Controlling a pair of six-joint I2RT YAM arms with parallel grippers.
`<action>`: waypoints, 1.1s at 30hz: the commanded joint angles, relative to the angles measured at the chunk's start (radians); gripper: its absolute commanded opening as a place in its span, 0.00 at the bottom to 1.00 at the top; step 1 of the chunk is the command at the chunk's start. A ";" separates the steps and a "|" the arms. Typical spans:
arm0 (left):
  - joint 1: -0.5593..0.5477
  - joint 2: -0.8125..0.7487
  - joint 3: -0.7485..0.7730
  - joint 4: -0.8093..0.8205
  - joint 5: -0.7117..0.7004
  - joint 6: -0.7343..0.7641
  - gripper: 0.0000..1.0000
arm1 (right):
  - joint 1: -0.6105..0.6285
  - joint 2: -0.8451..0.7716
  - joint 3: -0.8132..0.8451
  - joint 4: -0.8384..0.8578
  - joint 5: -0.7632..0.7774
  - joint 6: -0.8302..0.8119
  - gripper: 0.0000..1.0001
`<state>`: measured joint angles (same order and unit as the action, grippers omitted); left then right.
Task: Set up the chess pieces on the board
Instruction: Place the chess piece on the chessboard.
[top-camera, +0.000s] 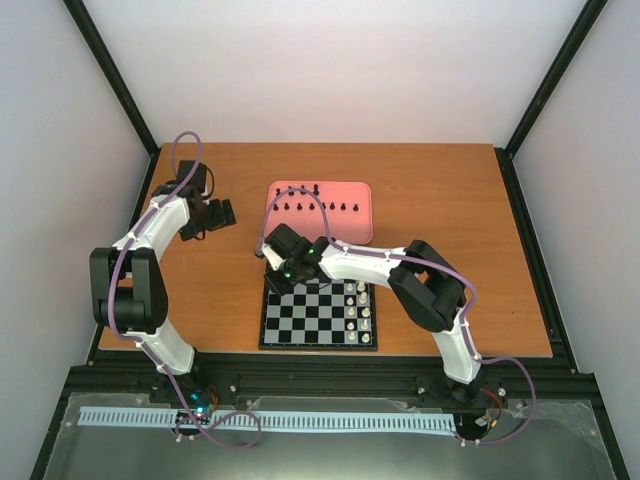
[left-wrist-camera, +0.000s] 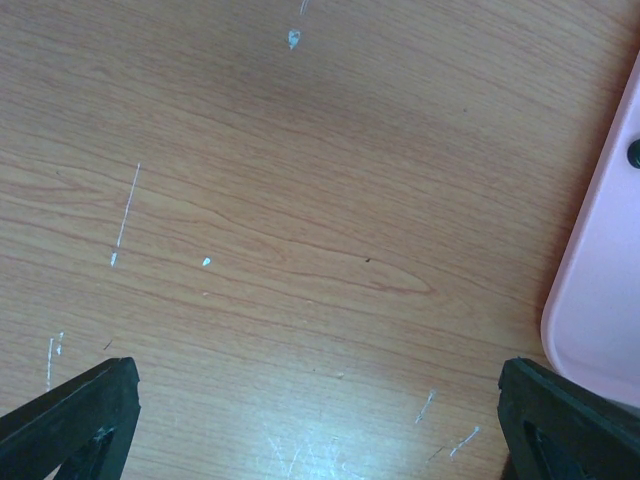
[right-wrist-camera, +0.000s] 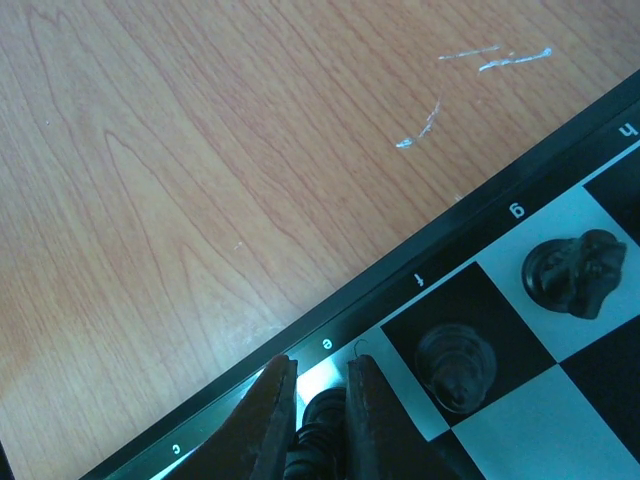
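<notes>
Right gripper (right-wrist-camera: 322, 372) down at the middle of the board's left edge, fingers clamped tight on one of the black chess pieces (right-wrist-camera: 322, 432) over the pale edge square marked e; unclear whether resting on that square or just above it. Two more black ones standing in the same edge row, just beside it: a rounded figure (right-wrist-camera: 455, 365) on the dark square at f, a knight (right-wrist-camera: 575, 272) on the pale square at g. Along the board's right side, two columns of white pieces (top-camera: 358, 305). Just beyond the board's far edge, a pink tray (top-camera: 352, 228) with a row of small black pieces (top-camera: 300, 207) across it and several taller ones (top-camera: 317, 188) behind. Left gripper (top-camera: 222, 213) well off to the left, beside the tray's left edge, above the wooden table (left-wrist-camera: 300, 200), jaws spread wide apart.
</notes>
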<state>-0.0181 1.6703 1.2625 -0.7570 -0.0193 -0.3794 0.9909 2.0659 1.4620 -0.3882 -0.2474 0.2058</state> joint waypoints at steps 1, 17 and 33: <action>0.001 -0.025 -0.006 0.013 -0.008 0.007 1.00 | 0.011 0.023 0.025 0.009 0.002 -0.012 0.05; 0.000 -0.019 -0.006 0.014 -0.007 0.008 1.00 | 0.011 0.007 0.032 -0.019 -0.007 -0.046 0.32; 0.000 -0.024 -0.003 0.008 -0.017 0.012 1.00 | 0.011 -0.116 0.038 -0.097 -0.007 -0.074 0.36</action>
<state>-0.0181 1.6707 1.2530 -0.7559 -0.0208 -0.3794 0.9909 2.0399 1.4731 -0.4530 -0.2504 0.1516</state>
